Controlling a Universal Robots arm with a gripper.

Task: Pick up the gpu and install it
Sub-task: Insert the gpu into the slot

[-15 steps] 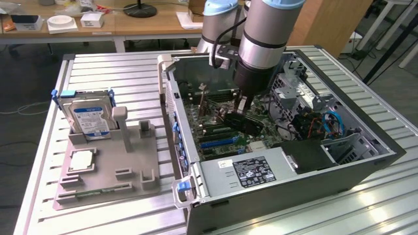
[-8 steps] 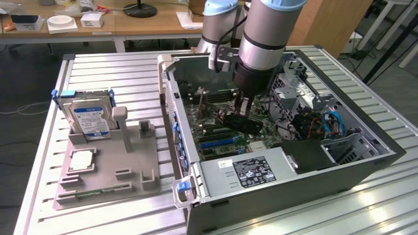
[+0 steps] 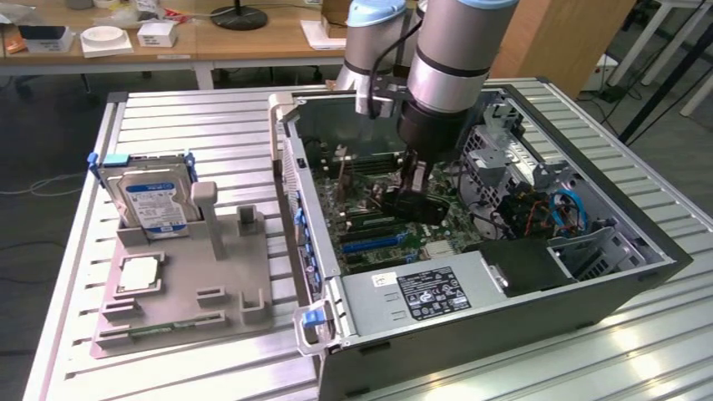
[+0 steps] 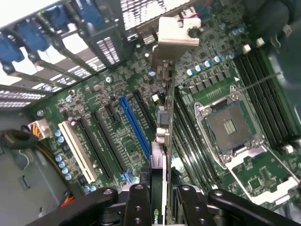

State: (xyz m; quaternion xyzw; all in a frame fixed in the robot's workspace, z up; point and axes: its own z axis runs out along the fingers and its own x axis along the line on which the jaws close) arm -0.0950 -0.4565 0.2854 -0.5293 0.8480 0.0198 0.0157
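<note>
You had bright, even light over the slatted table [image 3: 200, 125], with glare whitening its slats toward the exterior view's right. The computer case [image 3: 502, 334] interior lay shadowed. At the wrist, the vent grille [image 4: 141, 9] blew out white and the gpu [image 4: 162, 127] bracket shone pale.

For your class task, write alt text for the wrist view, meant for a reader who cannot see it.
The tool grips the gpu, a thin dark card seen edge-on, over a green motherboard. A long blue slot lies to one side of the card and an empty processor socket to the other.
</note>
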